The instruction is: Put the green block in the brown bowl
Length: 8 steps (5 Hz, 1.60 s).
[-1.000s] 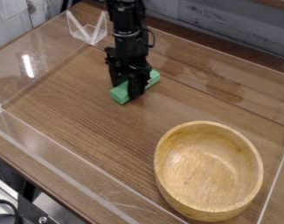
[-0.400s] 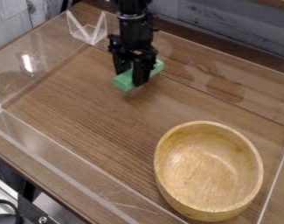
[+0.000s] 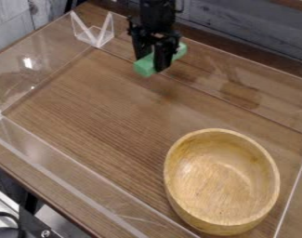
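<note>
The green block hangs above the wooden table, pinched between the black fingers of my gripper, which points straight down and is shut on it. Part of the block is hidden behind the fingers. The brown bowl sits at the lower right of the table, wide, shallow and with nothing in it. My gripper is up and to the left of the bowl, well apart from it.
A clear acrylic wall rings the wooden table, with a clear bracket at the back left near the arm. A grey panelled wall stands behind.
The gripper has lifted the green block off the table and carried it up and to the right in the picture. The bowl has stayed put.
</note>
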Each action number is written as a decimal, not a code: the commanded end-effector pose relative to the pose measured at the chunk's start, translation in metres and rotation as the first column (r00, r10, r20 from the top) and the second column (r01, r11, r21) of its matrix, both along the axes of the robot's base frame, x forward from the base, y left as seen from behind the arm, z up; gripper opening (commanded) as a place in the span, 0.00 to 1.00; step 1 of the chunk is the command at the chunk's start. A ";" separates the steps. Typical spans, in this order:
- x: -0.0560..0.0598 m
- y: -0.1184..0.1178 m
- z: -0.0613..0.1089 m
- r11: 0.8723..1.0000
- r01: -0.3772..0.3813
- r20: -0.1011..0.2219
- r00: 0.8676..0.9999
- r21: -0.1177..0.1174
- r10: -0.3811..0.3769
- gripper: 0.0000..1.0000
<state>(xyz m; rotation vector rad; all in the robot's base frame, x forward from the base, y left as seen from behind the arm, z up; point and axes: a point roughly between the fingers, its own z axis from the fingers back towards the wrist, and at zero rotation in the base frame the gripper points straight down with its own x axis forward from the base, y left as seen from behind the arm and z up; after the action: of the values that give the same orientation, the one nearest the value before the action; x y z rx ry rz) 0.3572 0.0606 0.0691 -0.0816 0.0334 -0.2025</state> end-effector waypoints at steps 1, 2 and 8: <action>0.018 0.000 0.025 1.000 0.015 0.094 0.995 0.017 -0.016 0.00; 0.019 0.000 0.027 1.000 0.022 0.121 0.992 0.021 -0.024 0.00; 0.014 0.005 0.050 0.997 0.052 0.277 0.959 0.055 -0.065 0.00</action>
<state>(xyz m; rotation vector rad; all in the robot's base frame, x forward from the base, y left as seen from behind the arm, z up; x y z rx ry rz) 0.3667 0.0619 0.0850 -0.0362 -0.1483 -0.2726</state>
